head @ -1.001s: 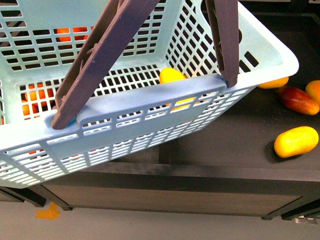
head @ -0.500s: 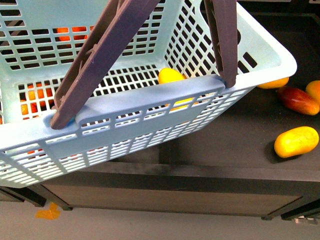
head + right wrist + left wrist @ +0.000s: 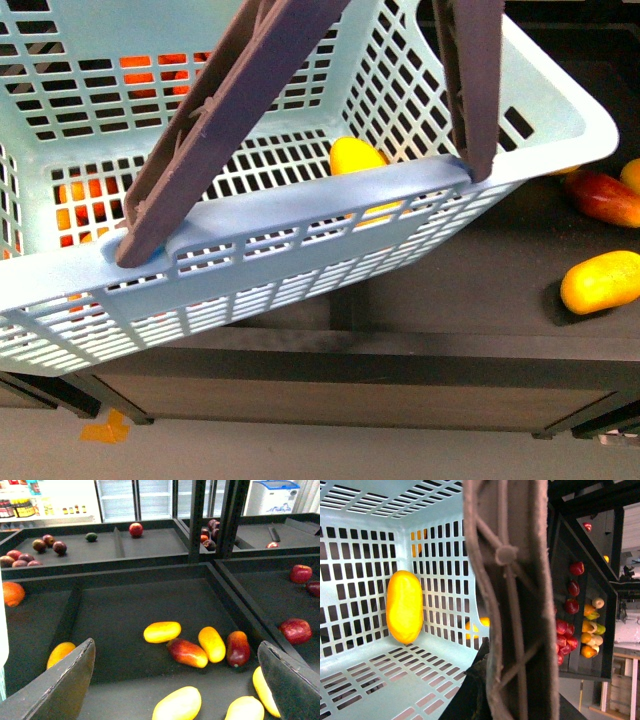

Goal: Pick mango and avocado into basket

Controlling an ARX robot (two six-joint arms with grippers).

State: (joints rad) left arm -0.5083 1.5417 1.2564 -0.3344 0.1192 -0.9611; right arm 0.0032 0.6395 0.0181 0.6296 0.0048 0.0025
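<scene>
Mango [image 3: 355,156] lies inside the basket [image 3: 320,205], hung tilted by its handles [image 3: 222,138] seemingly to receive fruit, while the avocado [image 3: 91,537] sits well away from it, the right gripper [image 3: 176,647] gapes empty, and whether the left gripper [image 3: 470,696] is clamped cannot be told.

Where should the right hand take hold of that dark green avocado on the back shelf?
Probably across the avocado at its narrow middle, coming down from above: it lies alone on the flat tray floor, clear of the dark fruits and the divider.
</scene>
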